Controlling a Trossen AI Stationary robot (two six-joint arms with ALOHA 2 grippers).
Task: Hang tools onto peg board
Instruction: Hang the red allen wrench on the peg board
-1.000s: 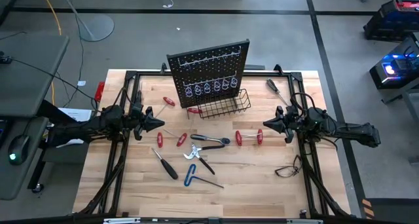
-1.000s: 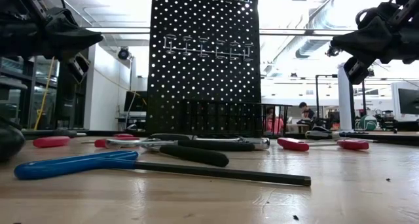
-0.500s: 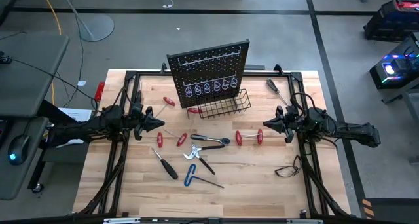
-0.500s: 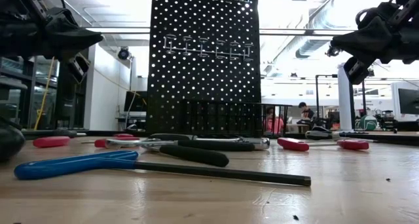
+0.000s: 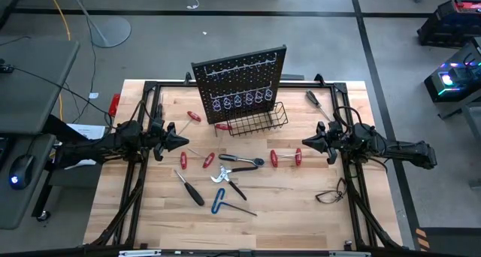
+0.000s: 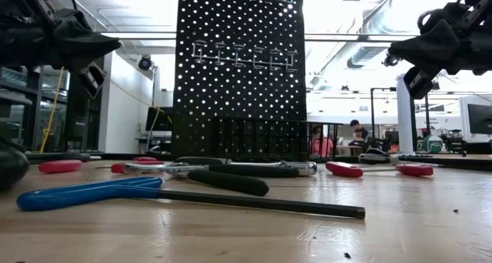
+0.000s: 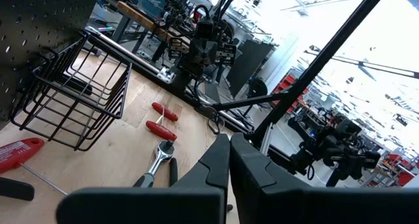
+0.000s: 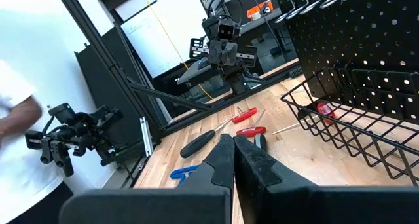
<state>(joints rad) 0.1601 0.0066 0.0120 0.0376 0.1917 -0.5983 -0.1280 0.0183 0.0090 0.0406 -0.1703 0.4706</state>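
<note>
A black upright perforated metal peg board (image 5: 239, 78) stands at the upper centre of the high view, at the far edge of the light wooden table (image 5: 301, 204), with a row of metal rings (image 5: 242, 101) across its face and a black wire basket (image 5: 259, 119) at its foot. None of the tools hangs on it; they lie scattered on the table in the middle of the frame. Red-handled screwdrivers (image 5: 285, 158) lie right of centre, more of them (image 5: 195, 160) lie left of centre, and one (image 5: 223, 126) lies just beside the basket. Silver pliers (image 5: 242, 161) and a silver wrench (image 5: 221, 174) lie at centre, a black-handled screwdriver (image 5: 189, 188) sits lower left of them, and a blue T-shaped hex key (image 5: 228, 204) lies lowest. The left gripper (image 5: 183, 141) hangs above the table at the left of the frame, pointing toward centre, its jaws together and holding nothing. The right gripper (image 5: 306, 142) mirrors it at the right, jaws likewise together and empty. In the low view the hex key (image 6: 92, 192) lies nearest, with the peg board (image 6: 240, 71) upright behind it.
</note>
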